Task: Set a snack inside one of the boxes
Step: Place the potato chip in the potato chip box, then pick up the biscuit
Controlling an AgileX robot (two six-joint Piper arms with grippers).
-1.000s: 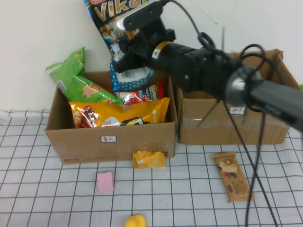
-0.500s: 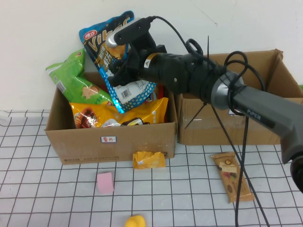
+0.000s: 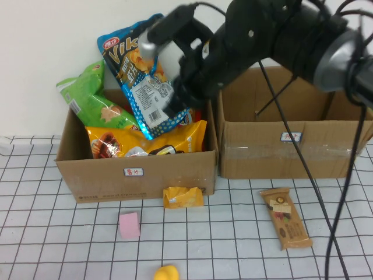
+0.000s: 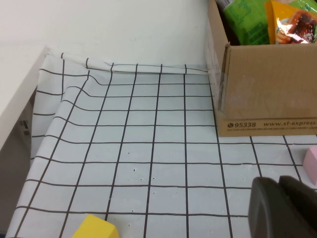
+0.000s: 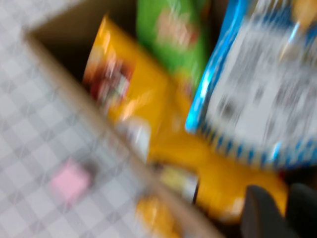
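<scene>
Two brown cardboard boxes stand side by side at the back. The left box [image 3: 140,181] holds a green bag [image 3: 93,102], a yellow bag [image 3: 145,143] and a blue chips bag [image 3: 140,87] that sticks up at a slant. The right box [image 3: 280,157] shows nothing inside. My right gripper [image 3: 178,102] hovers over the left box, just right of the blue bag, open and empty; its view shows the blue bag [image 5: 267,99] and the yellow bag [image 5: 148,129] below it [image 5: 287,213]. My left gripper [image 4: 280,208] is shut and empty, well above the table left of the left box [image 4: 267,84].
On the checked cloth in front of the boxes lie a chocolate bar [image 3: 285,219], a small yellow packet [image 3: 183,197], a pink block [image 3: 129,224] and a yellow object [image 3: 167,273]. Black cables hang from the right arm over the right box. The table's left edge [image 4: 29,124] is near the left gripper.
The blue chips bag came down into the left box and was let go. My right arm has drawn to the right, away from it.
</scene>
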